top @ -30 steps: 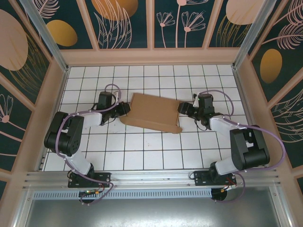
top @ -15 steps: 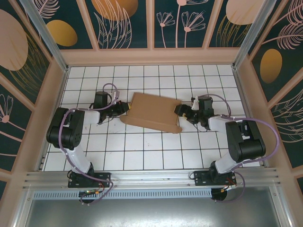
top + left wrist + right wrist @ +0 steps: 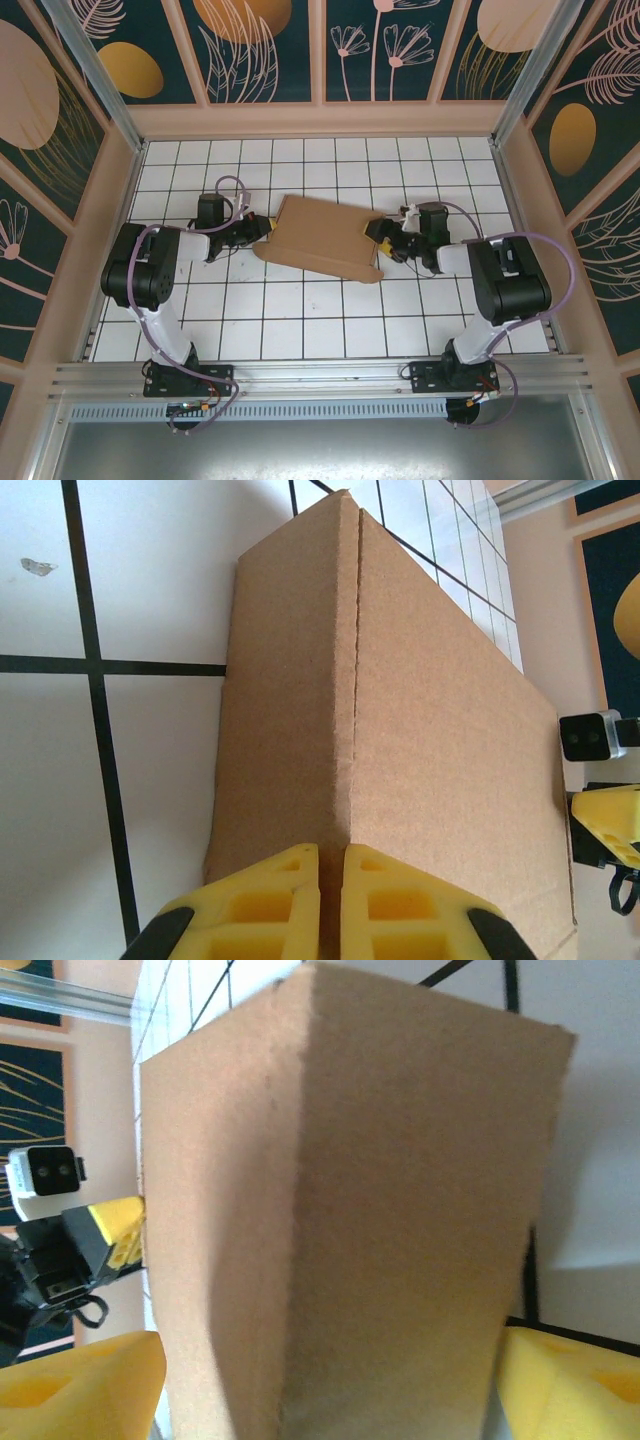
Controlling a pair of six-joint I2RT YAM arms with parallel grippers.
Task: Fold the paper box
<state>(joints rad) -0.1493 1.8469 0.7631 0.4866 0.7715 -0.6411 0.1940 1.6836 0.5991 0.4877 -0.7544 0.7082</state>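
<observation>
Paper box [image 3: 325, 240] looks nearly folded; final seating remains. Left claw [image 3: 332, 900] pinches crease; right claw [image 3: 330, 1385] wide astride end, grip unclear.

We see paper box [image 3: 322, 240] mid-table, blocking straight line between grippers. Left gripper [image 3: 262, 228] pinched onto box's left edge, no gap between its fingers [image 3: 260, 905]. Right gripper [image 3: 383, 238] straddles box's right end; cardboard fills whole gap between its fingers [image 3: 80, 1385]. Left arm [image 3: 150, 270] and right arm [image 3: 505, 275] lie low beside box, closing both side approaches. We find open table [image 3: 300, 320] on near side of box, and narrower open strip behind it up to back wall [image 3: 320, 120]. Side walls [image 3: 115, 200] close outside each elbow. Box top free from above.
</observation>
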